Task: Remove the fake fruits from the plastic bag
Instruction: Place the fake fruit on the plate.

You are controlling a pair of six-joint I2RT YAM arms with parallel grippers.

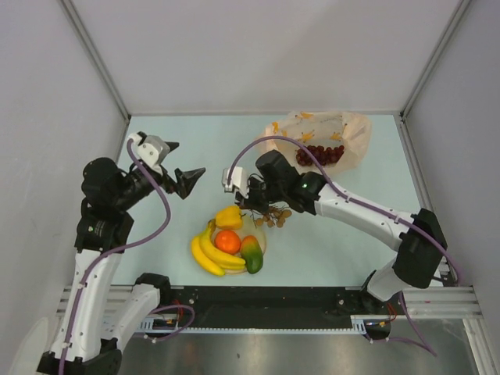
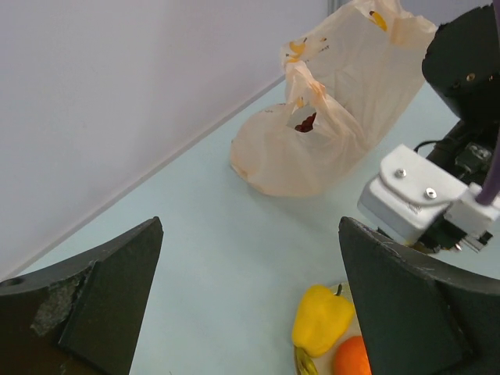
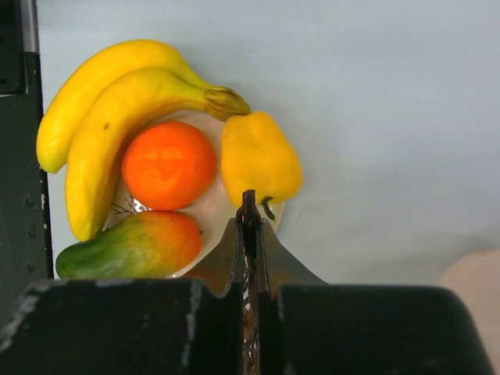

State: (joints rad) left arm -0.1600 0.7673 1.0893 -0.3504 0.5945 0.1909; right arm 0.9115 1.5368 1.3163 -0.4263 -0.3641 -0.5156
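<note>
The right gripper's black fingers are nearest in its wrist view. They are squeezed tight together on a thin twiggy stem. In the top view, little brown bits hang from that stem. I cannot tell if it is part of the grape bunch.

Right under the fingers is the cream plate. Seen from above, it lies toward 7 o'clock from the right gripper, close by. On it are the banana bunch, the orange ball, the yellow pepper and the green-red mango.

The plastic bag lies toward 1 o'clock from the right gripper, near the back wall. Its long side runs from 9 to 3. Dark red grapes show inside it.

The right arm is nearer the bag. The left gripper hangs over bare table at 10 o'clock from the right one, fingers spread wide, holding nothing.

I think the stem goes down on the plate next, and then the grapes need fetching.
</note>
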